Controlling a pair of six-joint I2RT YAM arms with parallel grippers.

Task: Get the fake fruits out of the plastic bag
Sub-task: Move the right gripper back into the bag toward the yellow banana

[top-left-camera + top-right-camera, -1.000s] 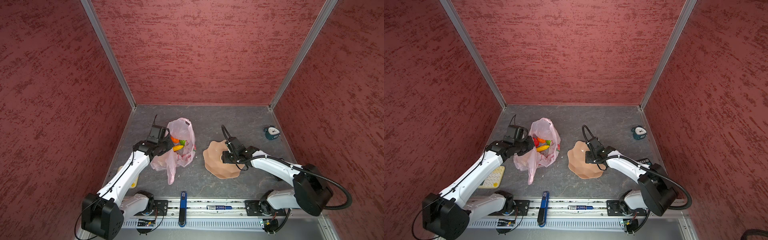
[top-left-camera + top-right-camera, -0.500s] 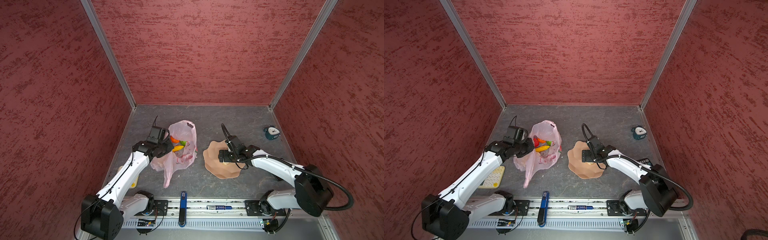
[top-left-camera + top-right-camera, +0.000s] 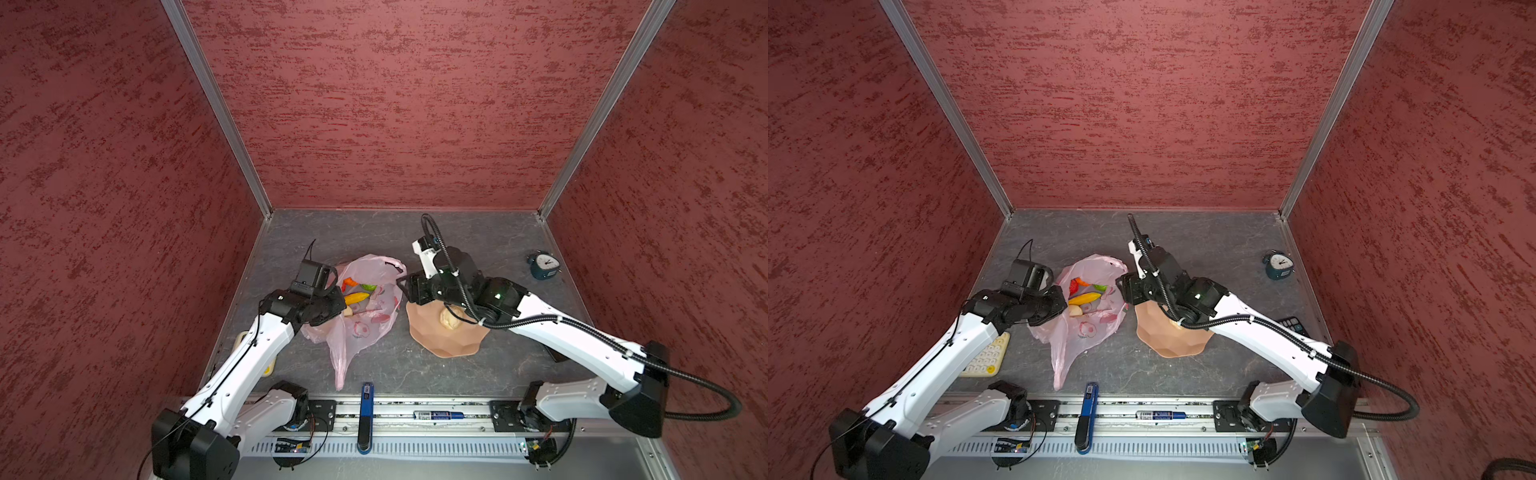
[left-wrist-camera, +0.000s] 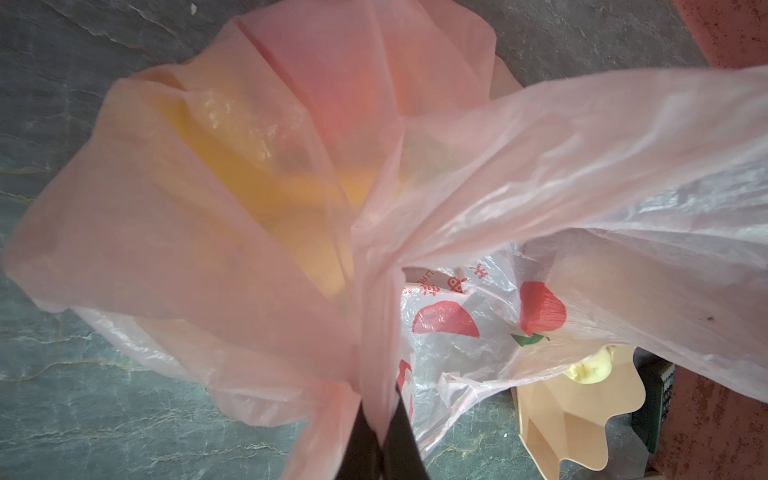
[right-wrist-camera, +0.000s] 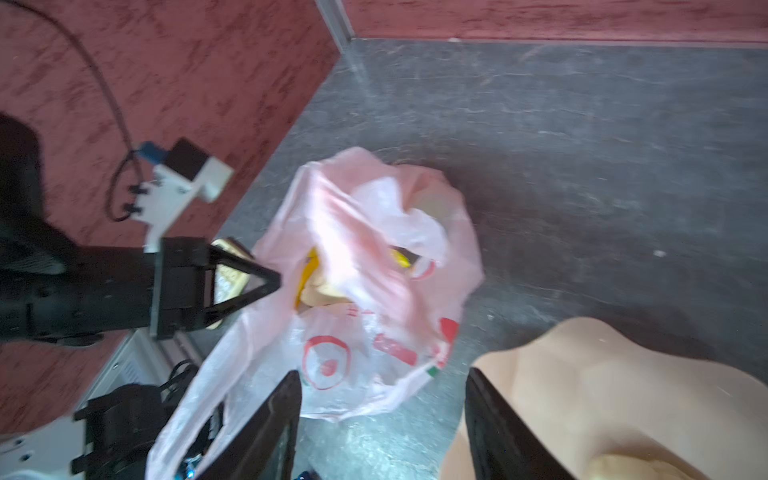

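Note:
The pale pink plastic bag [image 3: 365, 328] [image 3: 1088, 332] [image 5: 365, 270] lies left of centre with its mouth up. Inside it show fake fruits: a yellow banana [image 3: 356, 297] [image 3: 1084, 298], a red-orange piece [image 3: 349, 282], a green one [image 3: 368, 286] and a cream one [image 3: 1075, 310]. Another cream ball [image 3: 450, 318] [image 4: 590, 368] rests in the peach dish [image 3: 444, 343] [image 5: 602, 374]. My left gripper [image 3: 338, 305] [image 4: 380, 419] is shut on a bunched strip of the bag [image 4: 249, 199] at its left rim. My right gripper [image 3: 405, 291] [image 5: 382, 374] hangs open and empty between bag and dish.
A blue alarm clock [image 3: 543, 266] stands at the far right. A yellow keypad [image 3: 986, 357] lies under the left arm, and a dark calculator [image 3: 1292, 324] sits behind the right arm. A blue tool [image 3: 365, 411] lies on the front rail. Red walls close three sides.
My right gripper has lifted off the dish and swung left toward the bag, uncovering the cream ball in the dish. The left gripper keeps its hold on the bag.

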